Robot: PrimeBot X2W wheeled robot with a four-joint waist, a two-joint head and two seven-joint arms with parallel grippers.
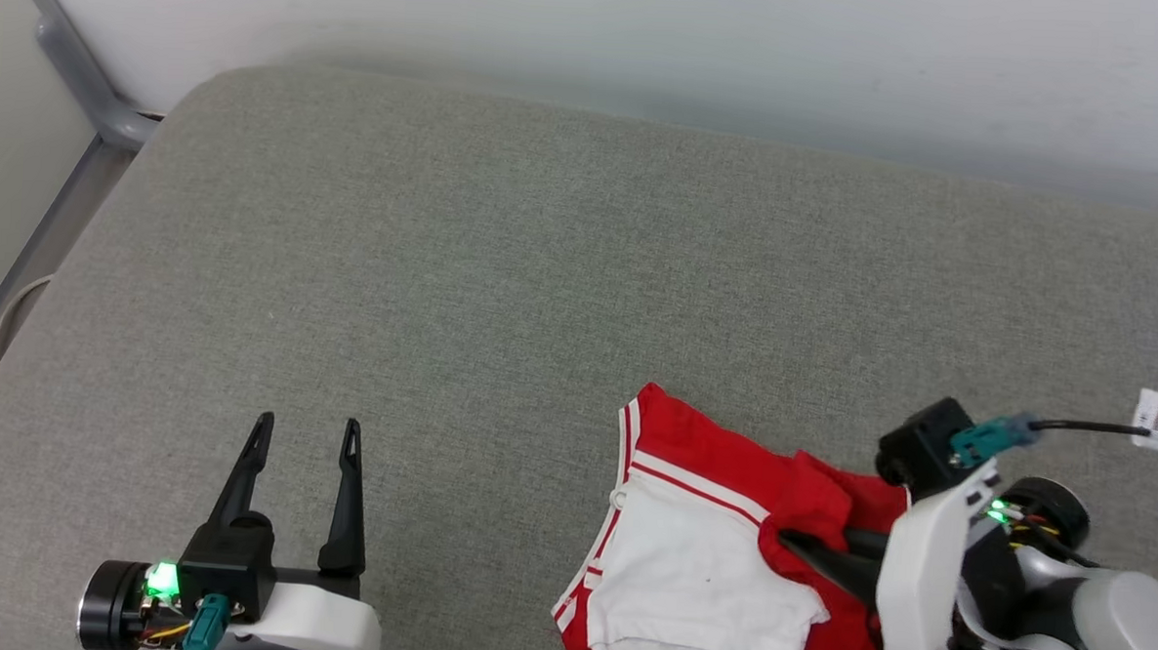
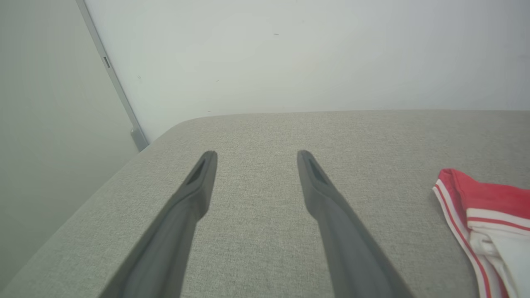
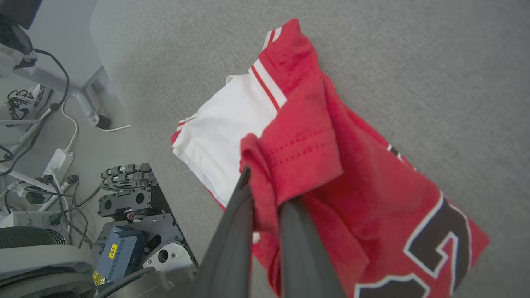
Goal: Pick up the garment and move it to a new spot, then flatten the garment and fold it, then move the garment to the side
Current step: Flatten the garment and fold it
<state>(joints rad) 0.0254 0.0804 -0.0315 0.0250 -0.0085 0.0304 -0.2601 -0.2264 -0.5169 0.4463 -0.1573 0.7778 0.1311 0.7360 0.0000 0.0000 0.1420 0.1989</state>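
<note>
Shows right claw (image 3: 265, 190) clamped on a red fold of the rumpled garment (image 3: 372, 198), left claw (image 1: 308, 426) wide, empty; leaves flattening, folding, setting aside, by appearance.

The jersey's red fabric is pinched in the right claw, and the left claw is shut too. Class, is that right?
No: the left claw is open, as the left wrist view shows. The right claw does pinch the jersey by its red fabric.

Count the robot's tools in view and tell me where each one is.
2. The left tool is at the head view's lower left, open over the grey cushion. The right tool is at the lower right, shut on a red fold of the garment.
</note>
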